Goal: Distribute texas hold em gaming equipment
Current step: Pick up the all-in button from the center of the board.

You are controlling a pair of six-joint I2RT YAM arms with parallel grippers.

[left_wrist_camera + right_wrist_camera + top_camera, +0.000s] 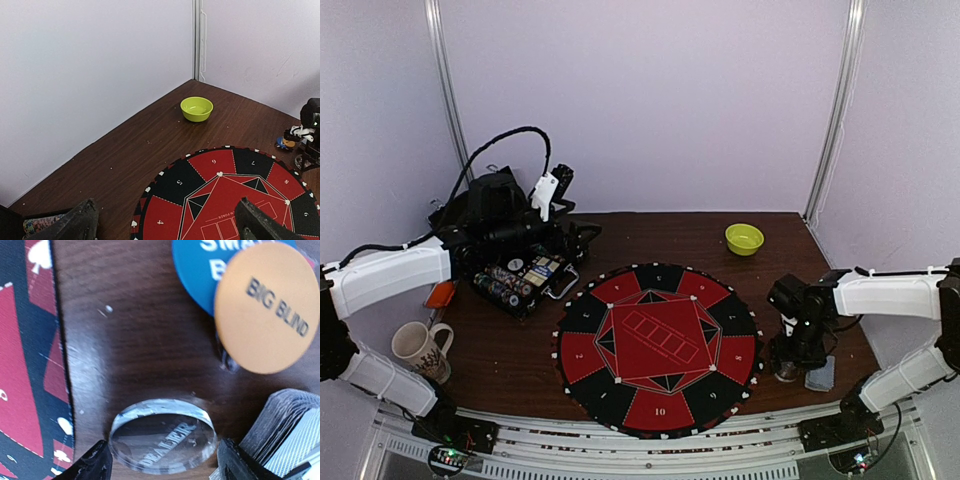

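Brown table [150, 340] | right claw [162, 456] spread astride clear dealer disc [162, 432] | left claw [167, 220] spread

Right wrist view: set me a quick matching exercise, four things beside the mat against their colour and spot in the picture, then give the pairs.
Things:
1. big blind disc
2. small blind disc
3. dealer button
4. card deck

Descriptions:
A. clear, bottom centre
B. blue, at the top edge, partly covered
C. grey stack, bottom right corner
D. orange, lying over another disc

Pairs: 1-D; 2-B; 3-A; 4-C
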